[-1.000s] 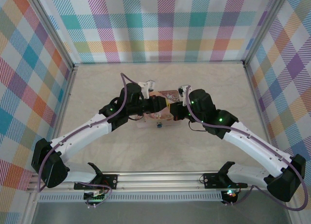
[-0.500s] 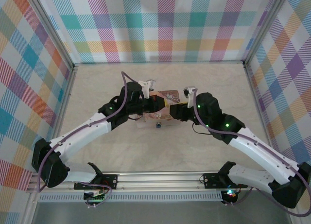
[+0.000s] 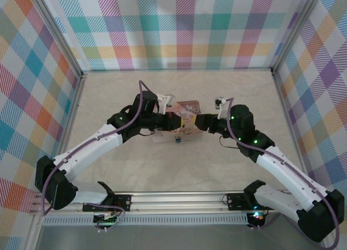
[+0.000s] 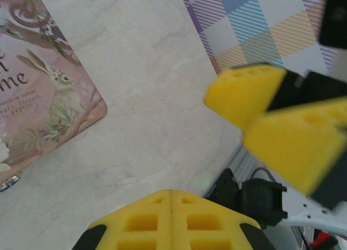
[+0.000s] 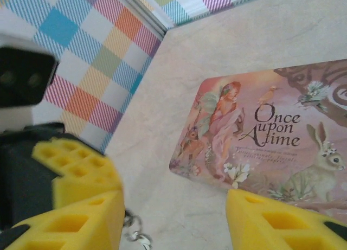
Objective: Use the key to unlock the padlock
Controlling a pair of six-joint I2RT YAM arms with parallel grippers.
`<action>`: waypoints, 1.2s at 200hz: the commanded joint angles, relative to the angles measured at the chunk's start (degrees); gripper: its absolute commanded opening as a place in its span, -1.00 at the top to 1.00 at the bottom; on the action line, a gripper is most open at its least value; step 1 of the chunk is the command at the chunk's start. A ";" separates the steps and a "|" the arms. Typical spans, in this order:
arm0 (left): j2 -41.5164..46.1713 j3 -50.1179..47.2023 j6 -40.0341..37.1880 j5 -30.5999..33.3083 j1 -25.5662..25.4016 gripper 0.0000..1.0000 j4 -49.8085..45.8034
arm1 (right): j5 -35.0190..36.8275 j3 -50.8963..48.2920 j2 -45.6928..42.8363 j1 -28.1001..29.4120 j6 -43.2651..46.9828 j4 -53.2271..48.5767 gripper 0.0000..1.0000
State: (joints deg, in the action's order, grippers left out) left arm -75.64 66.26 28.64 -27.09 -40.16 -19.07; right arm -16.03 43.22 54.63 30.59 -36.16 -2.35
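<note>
The tiny dark-blue padlock [image 3: 177,140] hangs at the near edge of the pink illustrated tin [image 3: 188,110]. My left gripper [image 3: 174,119] hovers over the tin's left part, its yellow pads [image 4: 172,193] pressed flat together. In the right wrist view a small metal ring of the key [image 5: 132,228] dangles just under the left gripper's fingertips [image 5: 81,166]. The key's blade is hidden. My right gripper [image 3: 202,124] stands at the tin's right end, facing the left one, open [image 5: 174,201] with nothing between its fingers.
The tin [image 5: 271,130] lies flat mid-table, and its corner shows in the left wrist view [image 4: 43,87]. Plaid walls [image 3: 38,98] close the left, right and back. A metal rail [image 3: 179,198] runs along the near edge. Bare tabletop [image 3: 244,93] surrounds the tin.
My right gripper has opened and drawn back to the right, away from the left one. My left gripper has shut and stayed over the tin.
</note>
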 commanded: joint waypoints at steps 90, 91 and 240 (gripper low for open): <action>4.79 -3.06 4.34 -11.21 3.32 1.00 10.67 | -18.16 -11.30 2.59 -0.27 -16.03 42.07 0.12; 4.79 -3.06 4.42 -11.22 3.28 1.00 10.74 | -18.16 -11.18 2.67 -0.18 -15.99 42.07 0.12; 5.76 -3.75 6.33 -9.36 3.25 1.00 12.75 | -17.63 -7.58 5.49 4.04 -12.88 39.44 0.60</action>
State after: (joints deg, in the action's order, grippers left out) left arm -71.37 62.76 34.57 -36.47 -37.30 -7.79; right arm -33.06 33.54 60.51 34.22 -50.30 35.79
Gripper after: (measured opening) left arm 0.050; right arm 0.221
